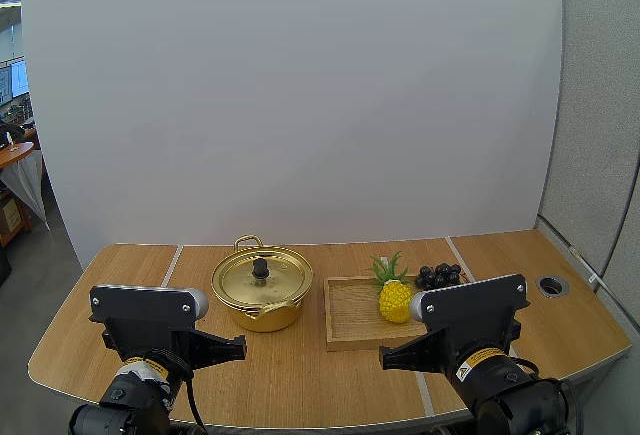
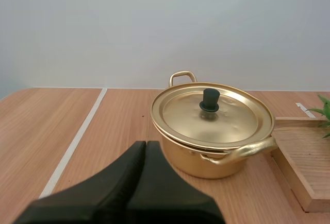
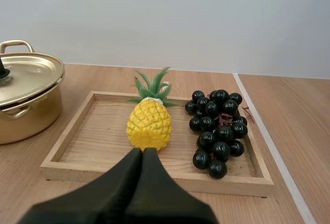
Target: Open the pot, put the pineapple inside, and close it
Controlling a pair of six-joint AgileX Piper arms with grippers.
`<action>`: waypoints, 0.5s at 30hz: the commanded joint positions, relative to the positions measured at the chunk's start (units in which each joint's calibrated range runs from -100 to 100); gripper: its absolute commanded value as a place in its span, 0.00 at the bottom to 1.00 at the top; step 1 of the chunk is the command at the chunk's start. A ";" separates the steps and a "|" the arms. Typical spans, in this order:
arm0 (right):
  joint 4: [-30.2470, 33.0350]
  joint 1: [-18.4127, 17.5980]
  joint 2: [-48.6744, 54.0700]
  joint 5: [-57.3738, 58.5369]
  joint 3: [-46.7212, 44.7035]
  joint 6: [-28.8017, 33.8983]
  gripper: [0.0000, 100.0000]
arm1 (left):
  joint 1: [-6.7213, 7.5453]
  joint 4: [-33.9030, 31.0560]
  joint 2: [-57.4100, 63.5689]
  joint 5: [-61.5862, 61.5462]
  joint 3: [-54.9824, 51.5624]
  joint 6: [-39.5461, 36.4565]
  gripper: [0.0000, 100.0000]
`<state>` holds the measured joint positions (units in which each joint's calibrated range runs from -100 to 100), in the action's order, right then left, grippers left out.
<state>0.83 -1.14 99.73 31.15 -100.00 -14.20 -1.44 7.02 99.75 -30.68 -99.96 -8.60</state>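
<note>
You've got the table (image 1: 300,380) with the gold pot (image 1: 262,300) lower centre in the high view, lid (image 1: 280,277) on, wooden tray (image 1: 350,317) just right of it. The pineapple (image 3: 149,123) sits in the tray beside the grapes (image 3: 216,131). Left gripper (image 2: 146,145) and right gripper (image 3: 142,152) both have fingers pressed together, holding nothing

Right wrist view: pot (image 3: 26,116) cut by edge. Left wrist view: tray (image 2: 301,152) cut off, pineapple (image 2: 325,112) down to leaf tips. High view: right arm (image 1: 470,320) covers tray corner.
</note>
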 commanded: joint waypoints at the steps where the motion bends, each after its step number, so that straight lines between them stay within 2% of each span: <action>1: -0.08 0.20 0.27 -0.01 0.00 -0.32 0.00 | 0.13 -0.38 0.25 0.67 -0.04 -0.65 0.00; 15: -0.08 0.20 0.27 -0.01 0.00 -0.32 0.00 | 0.13 -0.28 0.25 1.31 -0.04 -0.91 0.00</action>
<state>0.83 -1.14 99.73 31.15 -100.00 -14.20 -1.44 7.02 99.75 -30.68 -99.96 -8.60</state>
